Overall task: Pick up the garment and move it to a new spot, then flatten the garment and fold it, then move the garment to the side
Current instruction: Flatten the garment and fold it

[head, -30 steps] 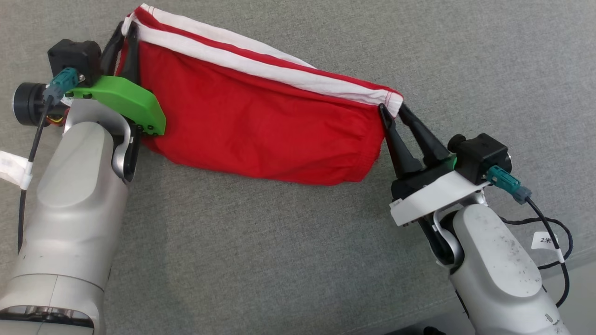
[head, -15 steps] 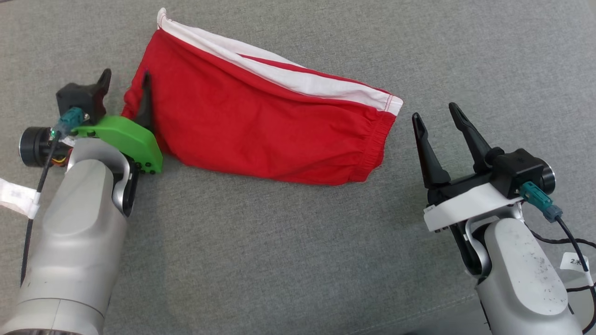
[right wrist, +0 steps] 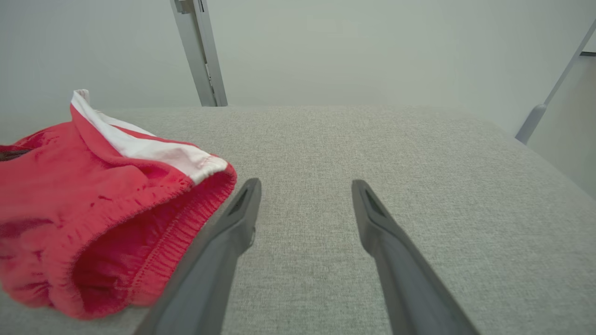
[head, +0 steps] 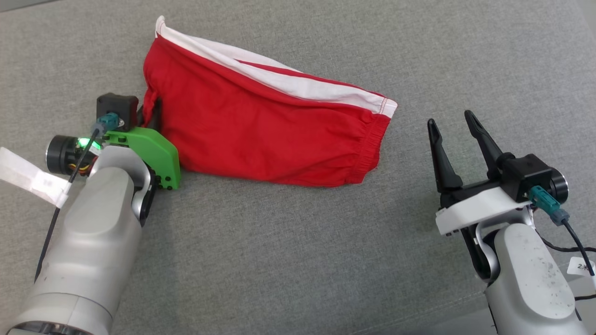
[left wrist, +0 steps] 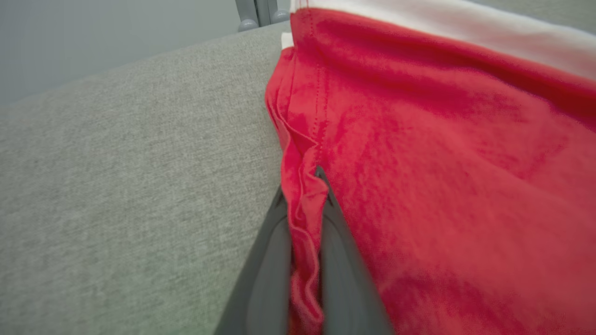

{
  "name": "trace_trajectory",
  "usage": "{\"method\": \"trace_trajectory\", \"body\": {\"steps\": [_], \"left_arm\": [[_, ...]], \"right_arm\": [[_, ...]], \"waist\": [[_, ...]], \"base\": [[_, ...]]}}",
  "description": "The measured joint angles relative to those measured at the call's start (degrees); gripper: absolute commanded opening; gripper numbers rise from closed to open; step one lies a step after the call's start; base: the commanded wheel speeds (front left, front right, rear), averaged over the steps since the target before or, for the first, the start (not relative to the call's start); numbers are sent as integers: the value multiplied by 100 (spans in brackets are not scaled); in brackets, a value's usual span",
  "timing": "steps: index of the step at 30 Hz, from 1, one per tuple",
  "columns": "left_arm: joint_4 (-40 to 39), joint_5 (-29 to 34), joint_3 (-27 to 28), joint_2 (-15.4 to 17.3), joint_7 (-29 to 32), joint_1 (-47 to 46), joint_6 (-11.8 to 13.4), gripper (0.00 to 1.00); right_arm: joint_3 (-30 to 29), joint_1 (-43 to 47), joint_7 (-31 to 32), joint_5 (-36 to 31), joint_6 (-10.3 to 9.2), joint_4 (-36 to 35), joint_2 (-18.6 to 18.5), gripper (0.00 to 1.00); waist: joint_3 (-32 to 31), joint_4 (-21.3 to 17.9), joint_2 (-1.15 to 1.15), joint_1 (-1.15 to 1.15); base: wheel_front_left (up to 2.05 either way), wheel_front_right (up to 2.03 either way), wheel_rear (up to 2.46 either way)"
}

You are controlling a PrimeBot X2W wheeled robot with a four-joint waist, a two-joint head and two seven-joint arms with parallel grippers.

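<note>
The garment (head: 270, 135) is a pair of red shorts with a white side stripe, lying flat across the grey padded surface (head: 298, 242). My left gripper (head: 151, 109) is at the garment's left edge, shut on a fold of red hem. The left wrist view shows that fold (left wrist: 305, 218) pinched between the two dark fingers of the left gripper (left wrist: 300, 181). My right gripper (head: 450, 118) stands open a little to the right of the elastic waistband end, touching nothing. In the right wrist view the garment (right wrist: 93, 200) lies just left of the spread right gripper (right wrist: 305, 186).
The padded surface ends at an edge (head: 465, 302) near my right forearm, where a black cable with a white tag (head: 579, 266) hangs. Grey metal frame posts (right wrist: 200, 51) rise behind the far edge. Bare grey surface stretches in front of and to the right of the garment.
Both grippers let go of the lifted garment, which dropped flat. The left gripper moved down the left edge and shut on the hem. The right gripper drew back and stays open.
</note>
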Motion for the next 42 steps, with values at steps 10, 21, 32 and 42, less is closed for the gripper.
{"method": "trace_trajectory", "body": {"steps": [10, 21, 32, 42], "left_arm": [[201, -665, 87, -168, -339, 671, -8, 0], [-335, -829, 495, -325, -447, 2060, 246, 0], [-1751, -345, 1038, -403, -447, 2877, 430, 100], [-2145, 122, 1269, -579, -447, 3032, 252, 100]], "right_arm": [[-220, 336, 0, -290, 0, 464, -1, 100], [-474, 923, 0, -476, 0, 844, -1, 100], [448, 430, 0, -78, 0, 965, 1, 100], [350, -361, 0, -138, 0, 2416, 3, 100]], "waist": [[-605, 161, 0, 0], [-1446, 616, 0, 0], [-1602, 1239, 0, 0], [-1372, 1717, 0, 0]], "base": [[0, 0, 0], [0, 0, 0], [0, 0, 0], [0, 0, 0]]}}
